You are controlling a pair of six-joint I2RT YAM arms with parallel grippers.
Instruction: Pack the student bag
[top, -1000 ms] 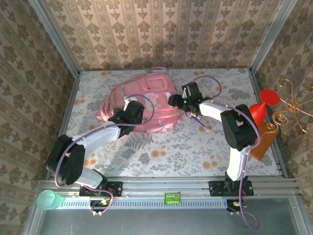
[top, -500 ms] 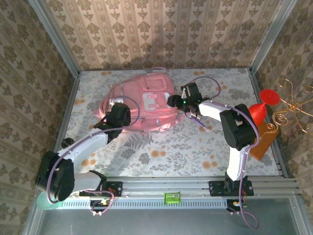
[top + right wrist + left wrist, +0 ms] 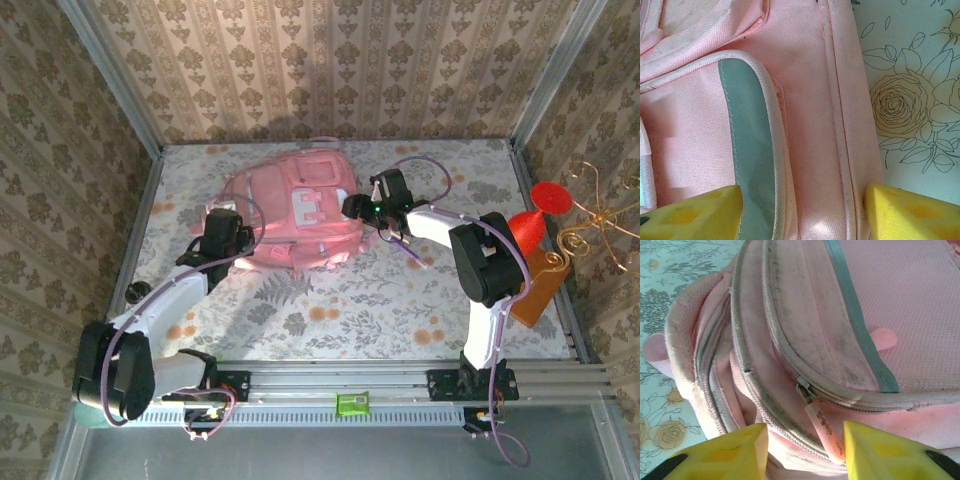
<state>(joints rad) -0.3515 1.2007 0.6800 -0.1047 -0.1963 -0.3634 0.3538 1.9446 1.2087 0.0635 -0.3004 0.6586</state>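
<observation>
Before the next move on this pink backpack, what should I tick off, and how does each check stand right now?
1. Student bag lying on the table: ok.
2. Left gripper open, fingers either side of the zipper pull: ok.
3. Zipper pull gripped: not ok, jaws apart.
4. Right gripper open, straddling the bag's side edge: ok.
5. Bag opened for packing: not ok, still closed.

Floral-print table cover [image 3: 400, 290] underneath. Damask wallpaper [image 3: 340, 70] on three sides. At right table edge: red cone-shaped piece [image 3: 533, 222] against brown block [image 3: 540, 285], gold wire ornament [image 3: 600, 225] just beside. Small green item [image 3: 352, 404] on front metal rail [image 3: 400, 380].
</observation>
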